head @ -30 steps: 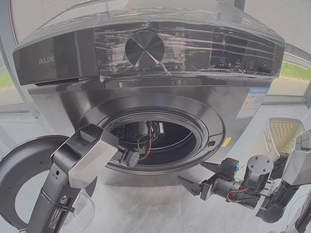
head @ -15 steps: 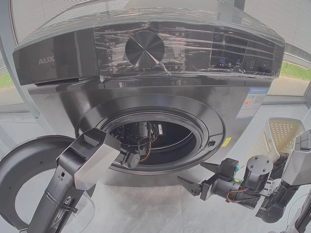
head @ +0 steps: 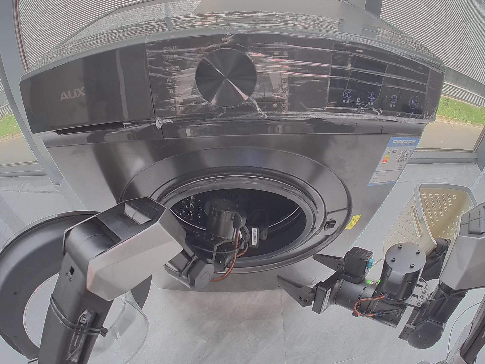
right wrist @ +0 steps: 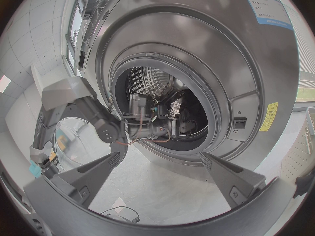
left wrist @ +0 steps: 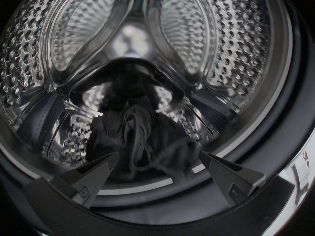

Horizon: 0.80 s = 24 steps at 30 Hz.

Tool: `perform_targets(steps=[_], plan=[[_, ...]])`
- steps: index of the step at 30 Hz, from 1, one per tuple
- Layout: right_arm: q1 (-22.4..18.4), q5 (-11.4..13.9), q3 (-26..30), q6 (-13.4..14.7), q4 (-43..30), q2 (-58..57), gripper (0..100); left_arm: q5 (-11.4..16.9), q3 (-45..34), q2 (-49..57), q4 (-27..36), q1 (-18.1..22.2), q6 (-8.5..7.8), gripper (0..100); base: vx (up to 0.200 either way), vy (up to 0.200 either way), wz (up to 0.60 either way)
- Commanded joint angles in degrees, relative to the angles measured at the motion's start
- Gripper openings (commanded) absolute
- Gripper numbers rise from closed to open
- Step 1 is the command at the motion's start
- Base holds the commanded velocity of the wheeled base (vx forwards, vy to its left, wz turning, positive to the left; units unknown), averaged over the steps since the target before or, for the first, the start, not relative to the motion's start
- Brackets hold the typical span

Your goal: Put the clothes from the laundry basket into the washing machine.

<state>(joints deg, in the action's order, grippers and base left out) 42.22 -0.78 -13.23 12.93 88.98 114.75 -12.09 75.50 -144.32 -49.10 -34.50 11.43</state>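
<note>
The dark grey washing machine (head: 242, 142) stands in front with its round opening (head: 237, 223) uncovered. My left arm's wrist (head: 222, 221) is at the lower part of that opening. My left gripper (left wrist: 158, 154) is open and holds nothing; it faces into the steel drum (left wrist: 210, 49). A heap of dark clothes (left wrist: 141, 131) lies on the drum floor just beyond the fingertips. My right gripper (head: 295, 268) hangs open and holds nothing, low in front of the machine, right of the opening. The white laundry basket (head: 439, 211) stands at the right with dark cloth (head: 435, 261) in it.
The machine's round door (head: 30, 274) is swung open at the lower left, beside my left arm. In the right wrist view the left arm (right wrist: 108, 128) crosses the opening and the basket's wall (right wrist: 303, 148) is close by. Grey tiled floor (head: 227, 324) lies before the machine.
My left arm has drawn back from the drum: its elbow swung left and toward me and the wrist dropped to the opening's lower rim. The right arm stayed still.
</note>
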Motion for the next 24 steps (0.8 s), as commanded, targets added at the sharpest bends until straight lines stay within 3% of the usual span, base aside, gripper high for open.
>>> perform_targets(steps=[1, 9, 13, 15, 18, 22, 24], plan=[[0.1, 0.0, 0.2, -0.1, 0.8, -0.1, 100, 0.9, -18.2, 16.1, -0.3, -6.5, 0.17, 100, 0.0, 0.0, 0.0], [0.9, -0.3, 0.5, -0.1, 0.8, -0.3, 100, 0.9, -33.3, 31.3, -1.3, -12.3, 1.05, 100, 0.0, 0.0, 0.0], [0.9, -2.2, 0.7, -0.1, 0.8, -0.4, 100, 0.7, -38.0, 38.9, -0.5, -14.5, 3.77, 100, 0.0, 0.0, 0.0], [0.8, -3.0, 1.6, -0.1, 0.8, -0.9, 100, 0.3, -40.2, 42.5, -0.3, -15.0, 4.47, 100, 0.0, 0.0, 0.0], [0.5, -3.4, 2.9, -0.1, 0.8, -2.4, 100, -2.6, -43.6, 46.7, -0.7, -14.8, 4.82, 100, 0.0, 0.0, 0.0], [-0.1, -3.7, 5.0, -0.1, 0.7, -6.4, 100, -3.8, -50.9, 54.5, -0.6, -14.9, 8.43, 100, 0.0, 0.0, 0.0], [-0.6, -4.6, 6.0, -0.1, 0.7, -7.2, 100, -3.8, -53.4, 58.0, -0.9, -14.4, 8.52, 100, 0.0, 0.0, 0.0]])
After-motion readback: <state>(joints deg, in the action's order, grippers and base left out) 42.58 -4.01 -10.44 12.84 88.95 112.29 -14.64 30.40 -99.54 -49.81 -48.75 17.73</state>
